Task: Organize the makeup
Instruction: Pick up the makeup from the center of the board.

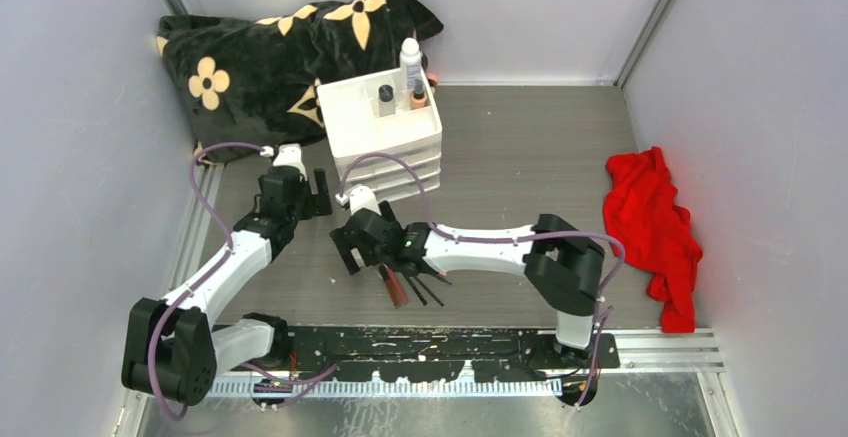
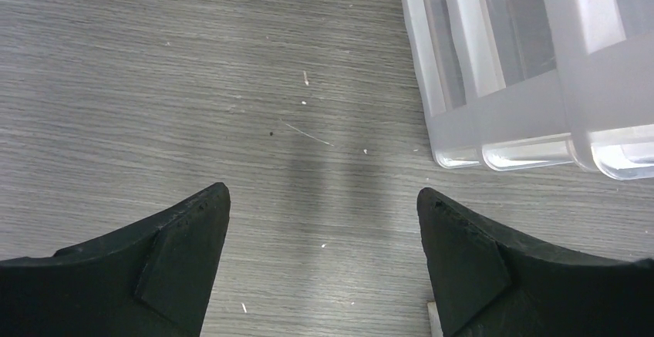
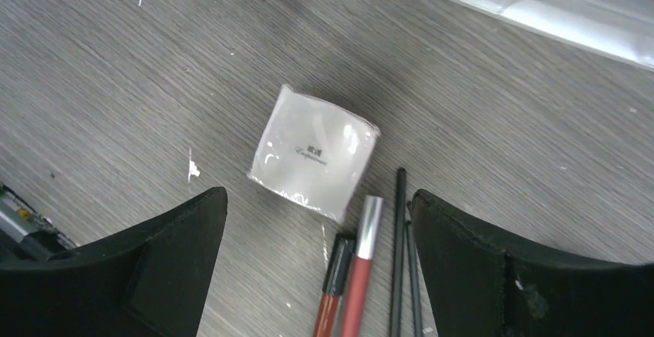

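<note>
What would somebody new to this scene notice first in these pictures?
The black flowered pillow in the far left corner and the red cloth at the right stand out first. Then the open right gripper, hovering over a white square box beside red tubes and black pencils.

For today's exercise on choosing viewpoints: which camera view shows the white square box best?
The right wrist view: the white square box lies on the table, whole and close, faint print showing. In the top external view only a small part of it shows, between the right gripper's fingers. The left wrist view shows only a sliver of it.
</note>
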{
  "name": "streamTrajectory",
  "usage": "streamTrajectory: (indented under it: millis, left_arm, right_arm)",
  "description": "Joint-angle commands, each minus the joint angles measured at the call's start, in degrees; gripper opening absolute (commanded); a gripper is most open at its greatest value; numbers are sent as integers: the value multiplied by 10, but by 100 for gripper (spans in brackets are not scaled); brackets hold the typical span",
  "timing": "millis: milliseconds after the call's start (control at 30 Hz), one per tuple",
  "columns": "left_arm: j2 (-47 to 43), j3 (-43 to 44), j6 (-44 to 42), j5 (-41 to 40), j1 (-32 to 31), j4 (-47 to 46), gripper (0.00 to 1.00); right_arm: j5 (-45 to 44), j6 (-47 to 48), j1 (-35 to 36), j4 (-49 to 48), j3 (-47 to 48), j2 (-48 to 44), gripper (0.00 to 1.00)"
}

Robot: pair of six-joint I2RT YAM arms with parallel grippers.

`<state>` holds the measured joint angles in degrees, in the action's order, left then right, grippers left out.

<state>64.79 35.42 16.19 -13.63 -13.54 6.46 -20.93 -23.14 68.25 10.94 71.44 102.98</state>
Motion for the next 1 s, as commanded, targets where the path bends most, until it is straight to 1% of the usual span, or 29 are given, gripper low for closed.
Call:
streamTrajectory:
  millis: [0, 300, 400, 433, 467, 500, 533, 567, 600, 633, 800, 900, 967]
  left_arm:
    - [-26, -1, 6, -17, -3, -11, 91]
    - [-42, -5, 9, -10, -3, -14, 91]
    - [-45, -7, 9, -5, -3, -17, 91]
    - [-45, -7, 9, -4, -3, -18, 91]
    - [-45, -7, 9, -3, -3, -18, 91]
    - [-45, -8, 9, -2, -3, -19, 91]
    - [-44, -8, 9, -1, -3, -20, 91]
    - [-44, -8, 9, -1, -3, -20, 91]
    - [-44, -8, 9, -1, -3, -21, 91]
    - [-43, -8, 9, -1, -3, -21, 91]
    - [-45, -8, 7, -3, -3, -19, 91]
    - [-45, -8, 7, -4, -3, -19, 91]
    - [-44, -8, 6, -6, -3, -20, 91]
  right_arm:
    - [5, -27, 4, -39, 44, 37, 93]
    - [-22, -52, 4, -41, 68, 100, 93]
    - [-23, -53, 4, -31, 80, 119, 90]
    - [-24, -53, 4, -29, 82, 122, 87]
    - [-27, -53, 4, -28, 82, 123, 80]
    - [-26, -53, 4, -30, 80, 122, 56]
    - [-29, -52, 4, -29, 79, 121, 40]
    - [-32, -52, 4, -27, 77, 118, 22]
    - [-40, -51, 4, -23, 76, 114, 9]
    - [-48, -50, 4, -17, 76, 111, 2]
    - [-81, -30, 4, 20, 74, 70, 1]
    - [-81, -5, 5, 45, 87, 21, 1]
    - [-78, 15, 4, 74, 112, -14, 1]
